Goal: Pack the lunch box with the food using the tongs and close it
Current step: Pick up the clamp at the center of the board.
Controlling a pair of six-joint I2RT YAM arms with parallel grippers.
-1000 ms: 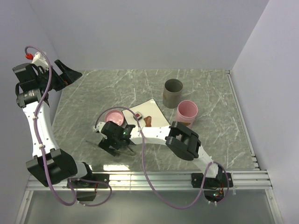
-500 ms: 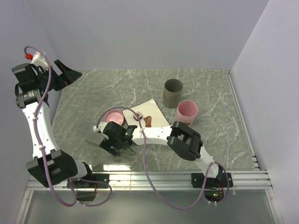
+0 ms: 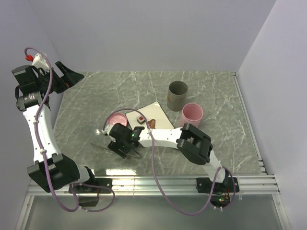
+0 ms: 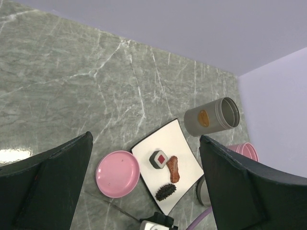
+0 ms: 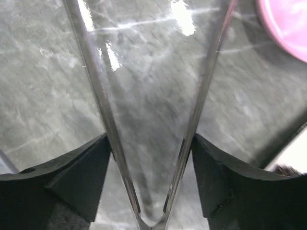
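Note:
The thin silver tongs [image 3: 98,145] lie flat on the marble table, left of centre near the front. My right gripper [image 3: 123,146] is down over their joined end. In the right wrist view its black fingers [image 5: 91,167] press against the outer sides of both tong arms [image 5: 98,96]. The food sits on a white square plate [image 4: 165,139]: a white block with a red centre [image 4: 160,158], a reddish-brown piece [image 4: 173,168] and a dark oblong [image 4: 166,191]. The pink lunch box [image 3: 192,114] stands open at the right and its lid [image 3: 116,119] lies left of the plate. My left gripper [image 3: 72,76] hangs high at the far left, open.
A grey cylindrical tin [image 3: 178,95] stands behind the pink lunch box. White walls close in the table at the back and on both sides. A metal rail [image 3: 153,184] runs along the near edge by the arm bases.
My right gripper has narrowed from wide open until its fingers touch both tong arms, and it has shifted slightly right. The left arm has not moved.

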